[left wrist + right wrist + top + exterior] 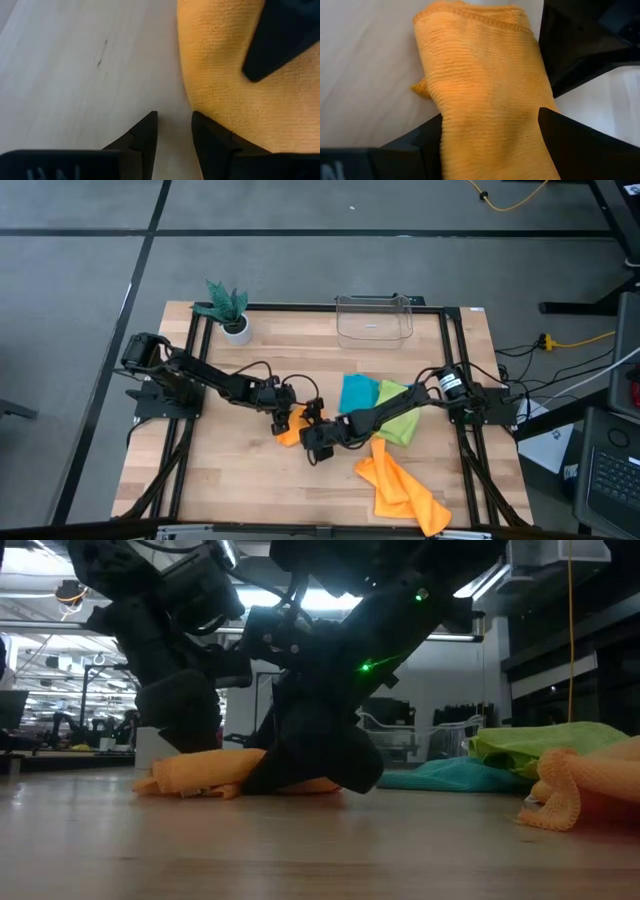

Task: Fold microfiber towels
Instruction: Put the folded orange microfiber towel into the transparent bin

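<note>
A small bunched orange towel lies on the table's middle; it also shows in the low view. My left gripper stands at its left edge, low over the table, narrowly open, with bare table between its fingers. My right gripper comes from the right and is part open around the same towel. A second orange towel lies crumpled near the front right. A teal towel and a lime green towel lie right of centre, under my right arm. My left gripper's one finger lies against the orange towel's edge; nothing is between its fingers, and I cannot tell whether it presses on the cloth. My right gripper has the bunched orange towel between its two open fingers, not yet gripped, several layers filling the gap. The fingers slant down from the table's right. The towel rests on the table.
A clear plastic bin stands at the far edge, and a small plant in a white pot at the far left. The two grippers are close together. Bare wood shows at the front left.
</note>
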